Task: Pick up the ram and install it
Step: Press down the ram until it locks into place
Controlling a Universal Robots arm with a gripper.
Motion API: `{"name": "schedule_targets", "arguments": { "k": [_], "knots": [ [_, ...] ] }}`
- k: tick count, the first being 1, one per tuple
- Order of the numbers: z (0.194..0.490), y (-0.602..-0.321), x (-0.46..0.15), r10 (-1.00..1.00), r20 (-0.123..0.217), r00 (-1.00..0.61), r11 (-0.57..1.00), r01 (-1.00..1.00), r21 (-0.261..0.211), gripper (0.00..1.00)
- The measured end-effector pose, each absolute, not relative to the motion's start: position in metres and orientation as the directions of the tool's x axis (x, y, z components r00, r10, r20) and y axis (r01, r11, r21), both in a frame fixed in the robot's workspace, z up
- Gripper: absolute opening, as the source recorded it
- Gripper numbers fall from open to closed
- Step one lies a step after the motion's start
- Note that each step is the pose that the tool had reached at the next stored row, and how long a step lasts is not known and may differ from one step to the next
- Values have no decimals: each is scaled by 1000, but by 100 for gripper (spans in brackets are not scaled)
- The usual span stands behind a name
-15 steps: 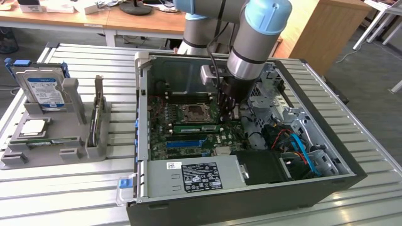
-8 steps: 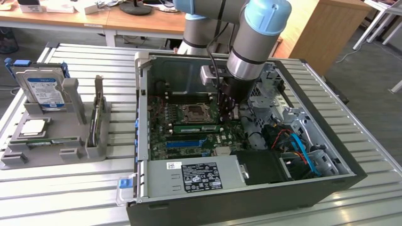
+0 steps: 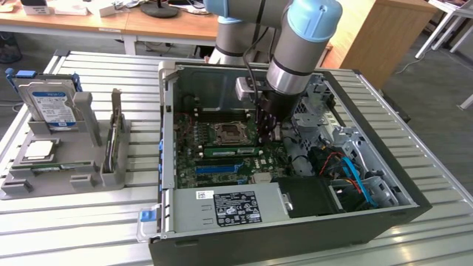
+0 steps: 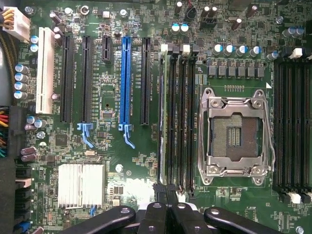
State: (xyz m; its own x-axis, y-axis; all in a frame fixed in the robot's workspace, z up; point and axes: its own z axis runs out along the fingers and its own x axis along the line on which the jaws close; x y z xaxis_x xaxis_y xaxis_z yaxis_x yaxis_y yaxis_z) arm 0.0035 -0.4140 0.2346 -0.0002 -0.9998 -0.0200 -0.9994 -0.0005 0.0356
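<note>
1. The slatted metal worktop (image 3: pixel 88 221) and the open computer case (image 3: pixel 384 221) lying on it appear in the exterior view. The wrist view looks straight down at the motherboard (image 4: pixel 112 146) inside the case.
2. The arm (image 3: pixel 296 61) reaches down into the case from above.
3. A grey holder (image 3: pixel 66 172) stands well off from the fingers, towards the exterior view's left, carrying a hard drive (image 3: pixel 53 108). The printing on the drive's label is too small to read.
4. The power supply (image 3: pixel 221 208) has a black sticker and a white one. Neither is legible.
5. The ram (image 4: pixel 164 112) stands on edge in the memory slot nearest the blue slot (image 4: pixel 126 83). Its long axis runs straight away from the fingertips, parallel to the black slots beside it. In the exterior view it is a green strip (image 3: pixel 229 151) just beside the fingers.
6. The fingers (image 4: pixel 157 195) are clenched together, tips at the near end of the ram. Nothing can be seen gripped between them.
</note>
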Motion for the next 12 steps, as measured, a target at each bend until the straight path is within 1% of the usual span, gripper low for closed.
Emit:
{"name": "schedule_targets", "arguments": {
  "k": [12],
  "knots": [
    [228,-412,4,-1000,-20,0,-1,-999,35,11]
  ]
}}
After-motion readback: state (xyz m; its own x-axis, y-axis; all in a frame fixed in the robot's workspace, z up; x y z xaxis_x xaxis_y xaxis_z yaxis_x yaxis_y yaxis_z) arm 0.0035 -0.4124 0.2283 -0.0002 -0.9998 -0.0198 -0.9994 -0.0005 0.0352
